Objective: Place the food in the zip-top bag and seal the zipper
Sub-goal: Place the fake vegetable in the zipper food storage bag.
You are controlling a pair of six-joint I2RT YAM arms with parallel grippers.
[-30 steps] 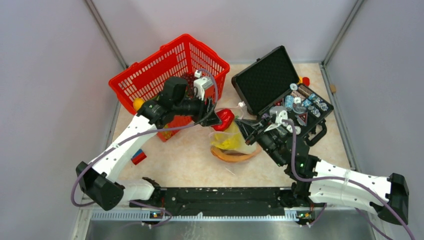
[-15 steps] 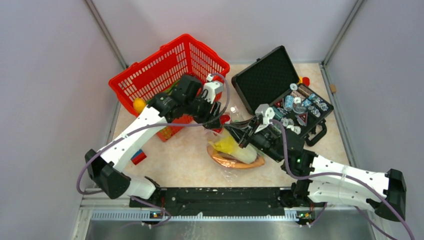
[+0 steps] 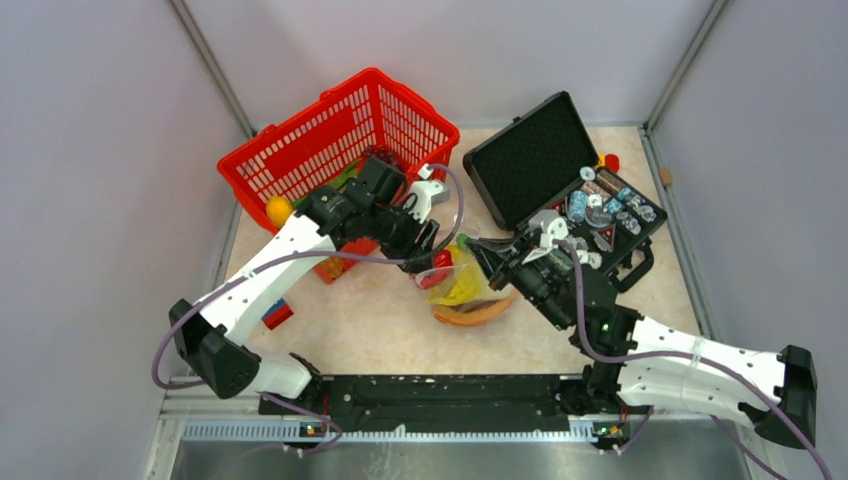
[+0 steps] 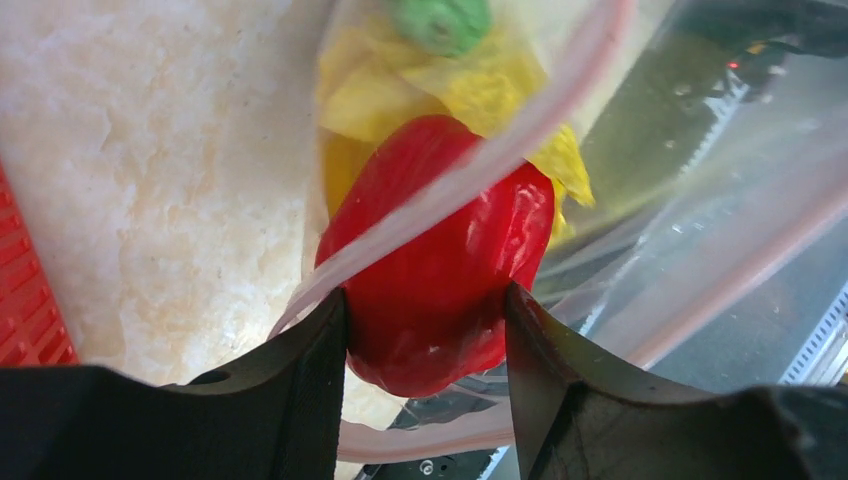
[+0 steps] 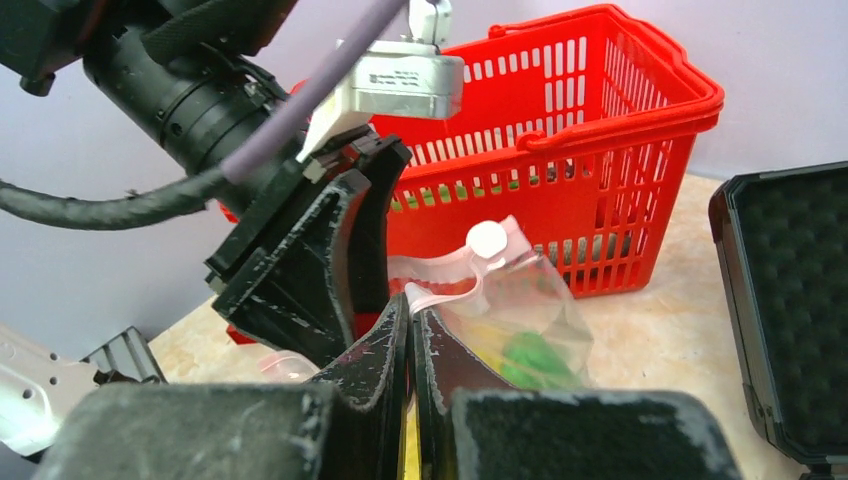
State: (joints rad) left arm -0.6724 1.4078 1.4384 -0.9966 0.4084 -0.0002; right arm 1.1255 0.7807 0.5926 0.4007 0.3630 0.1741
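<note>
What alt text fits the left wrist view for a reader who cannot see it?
The left gripper clamps a red toy piece in the mouth of the clear zip-top bag, the pink zipper strip crossing it. Yellow food and a green piece lie deeper inside.

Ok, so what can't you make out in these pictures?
Top view: left arm covers the mouth of the zip-top bag.
Left wrist: left gripper hides the base of the red piece.
Right wrist: right gripper hides what it pinches; red basket contents blurred behind mesh.
</note>
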